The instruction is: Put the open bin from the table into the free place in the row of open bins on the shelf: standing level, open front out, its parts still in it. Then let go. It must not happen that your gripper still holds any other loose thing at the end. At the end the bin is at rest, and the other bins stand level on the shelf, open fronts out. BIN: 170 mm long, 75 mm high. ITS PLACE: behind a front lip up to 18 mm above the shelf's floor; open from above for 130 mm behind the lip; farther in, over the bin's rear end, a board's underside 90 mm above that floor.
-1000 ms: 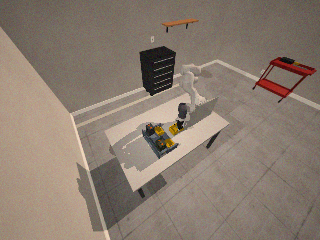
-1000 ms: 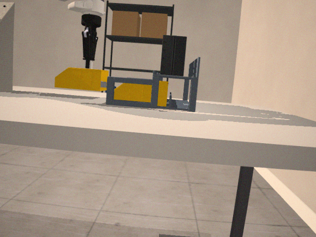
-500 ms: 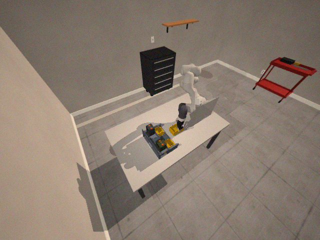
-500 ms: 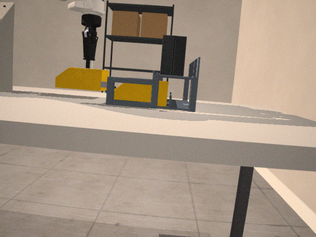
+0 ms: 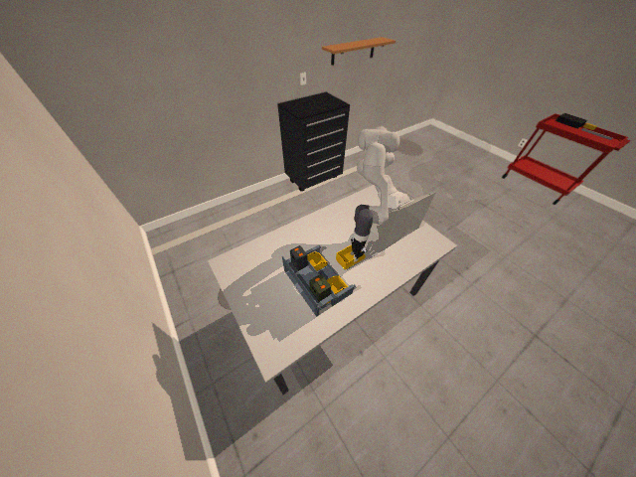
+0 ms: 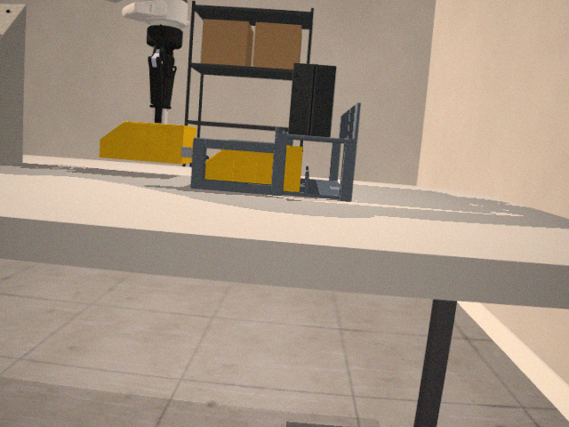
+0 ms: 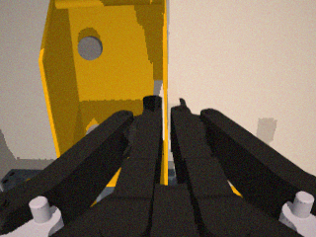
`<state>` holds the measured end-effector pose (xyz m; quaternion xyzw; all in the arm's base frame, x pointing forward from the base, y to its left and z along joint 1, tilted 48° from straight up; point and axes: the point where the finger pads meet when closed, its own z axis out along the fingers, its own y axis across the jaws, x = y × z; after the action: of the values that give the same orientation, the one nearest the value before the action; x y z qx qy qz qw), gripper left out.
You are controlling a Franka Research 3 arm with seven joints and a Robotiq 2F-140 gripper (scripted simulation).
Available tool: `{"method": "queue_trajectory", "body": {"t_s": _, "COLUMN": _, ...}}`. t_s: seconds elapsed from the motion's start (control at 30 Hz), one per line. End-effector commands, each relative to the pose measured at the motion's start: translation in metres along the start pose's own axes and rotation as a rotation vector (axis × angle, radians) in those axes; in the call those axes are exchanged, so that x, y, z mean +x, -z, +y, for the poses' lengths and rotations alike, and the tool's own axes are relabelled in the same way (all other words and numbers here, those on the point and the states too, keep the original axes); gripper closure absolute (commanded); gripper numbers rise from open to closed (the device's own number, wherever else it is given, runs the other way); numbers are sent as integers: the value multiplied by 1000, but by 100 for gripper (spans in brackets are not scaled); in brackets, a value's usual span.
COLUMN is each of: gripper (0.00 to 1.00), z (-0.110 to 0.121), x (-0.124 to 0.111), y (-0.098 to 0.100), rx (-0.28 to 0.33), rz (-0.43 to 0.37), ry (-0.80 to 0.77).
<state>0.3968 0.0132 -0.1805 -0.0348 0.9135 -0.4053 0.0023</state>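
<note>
The yellow open bin [image 5: 350, 257] is on the robot's side of the grey shelf unit [image 5: 317, 279], low at the table top; I cannot tell whether it touches the table. It also shows in the exterior view [image 6: 147, 142] and in the wrist view [image 7: 106, 73], where a grey round part lies inside it. My gripper [image 5: 358, 251] points down and is shut on the bin's thin side wall [image 7: 165, 102]; in the exterior view it [image 6: 158, 116] stands over the bin's top edge. Two yellow bins [image 5: 318, 260] [image 5: 337, 284] stand in the shelf with a gap between them.
A grey upright panel [image 5: 405, 221] stands on the table beside the robot's base. A black drawer cabinet [image 5: 314, 138] and a red cart [image 5: 564, 154] stand on the floor. A black rack with cardboard boxes [image 6: 250, 44] is behind the table.
</note>
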Motion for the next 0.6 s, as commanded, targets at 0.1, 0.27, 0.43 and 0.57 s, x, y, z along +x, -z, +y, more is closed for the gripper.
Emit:
{"method": "queue_trajectory", "body": {"t_s": 0.1, "gripper": 100, "z": 0, "x": -2, "y": 1, "rx": -3, "rz": -4, "ry": 5}}
{"method": "queue_trajectory", "body": {"t_s": 0.27, "gripper": 100, "z": 0, "x": -2, "y": 1, "rx": -3, "rz": -4, "ry": 5}}
{"method": "queue_trajectory", "body": {"t_s": 0.43, "gripper": 100, "z": 0, "x": -6, "y": 1, "rx": -3, "rz": -4, "ry": 5}}
{"method": "queue_trajectory", "body": {"t_s": 0.57, "gripper": 100, "z": 0, "x": -13, "y": 1, "rx": -3, "rz": -4, "ry": 5}}
